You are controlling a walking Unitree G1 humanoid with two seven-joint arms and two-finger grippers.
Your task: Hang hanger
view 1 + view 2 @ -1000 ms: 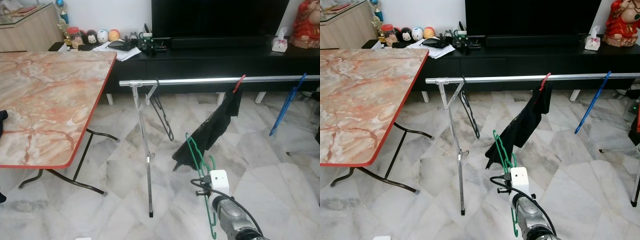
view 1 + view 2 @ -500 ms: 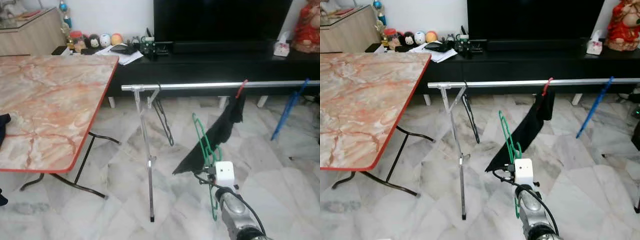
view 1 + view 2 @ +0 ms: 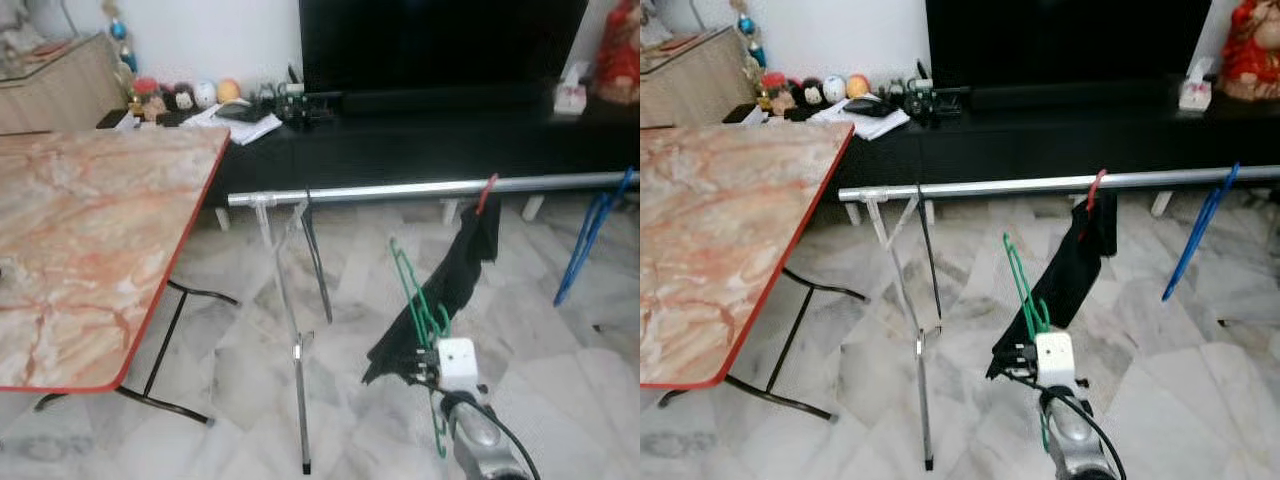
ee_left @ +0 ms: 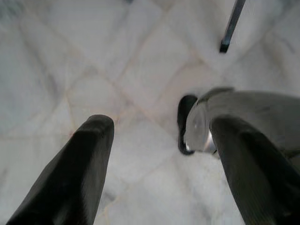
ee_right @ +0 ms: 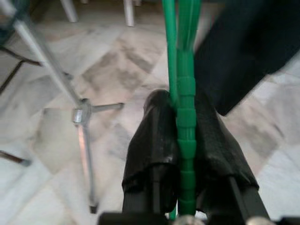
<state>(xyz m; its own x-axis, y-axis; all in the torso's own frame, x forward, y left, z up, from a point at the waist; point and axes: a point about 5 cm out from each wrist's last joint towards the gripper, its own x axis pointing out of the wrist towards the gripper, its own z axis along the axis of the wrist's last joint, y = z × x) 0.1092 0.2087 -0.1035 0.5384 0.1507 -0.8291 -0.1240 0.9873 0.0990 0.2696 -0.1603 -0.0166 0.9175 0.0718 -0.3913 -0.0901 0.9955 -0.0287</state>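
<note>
Right gripper (image 5: 183, 136) has its jaws clamped tight on the green hanger (image 3: 418, 305), fingers (image 5: 154, 140) pressed on both sides of the plastic. The hanger is held upright in the air, below and in front of the metal rail (image 3: 420, 188), not touching it. Its hook end points up toward the rail; its lower part runs down past the white wrist box (image 3: 456, 362) on the right arm.

The rail runs horizontally across the room on a thin metal stand leg (image 3: 290, 350) that rests on the marble floor (image 3: 230, 350). Already hanging on the rail: a black hanger (image 3: 315, 250) near the left end by the stand, a red hanger (image 3: 485, 190) carrying a black garment (image 3: 445, 290) near the middle, and a blue hanger (image 3: 590, 235) toward the right end. The green hanger sits just left of the black garment in the head views, between it and the black hanger.

Left gripper (image 4: 159, 140) points down at the marble floor, jaws spread apart with nothing between them; arm hangs idle. The foot of a stand leg (image 4: 226, 46) shows nearby on the floor in the left wrist view.

Left of the rail is a marble-pattern worktop (image 3: 90, 240) with a red edge and black folding legs. Behind the rail is a low black TV cabinet (image 3: 430, 130) with a big dark TV (image 3: 440, 45), papers (image 3: 240, 122) and small figurines (image 3: 185, 95) at its left end, and a tissue box (image 3: 571, 97) at the right. Head views are slightly blurred.
</note>
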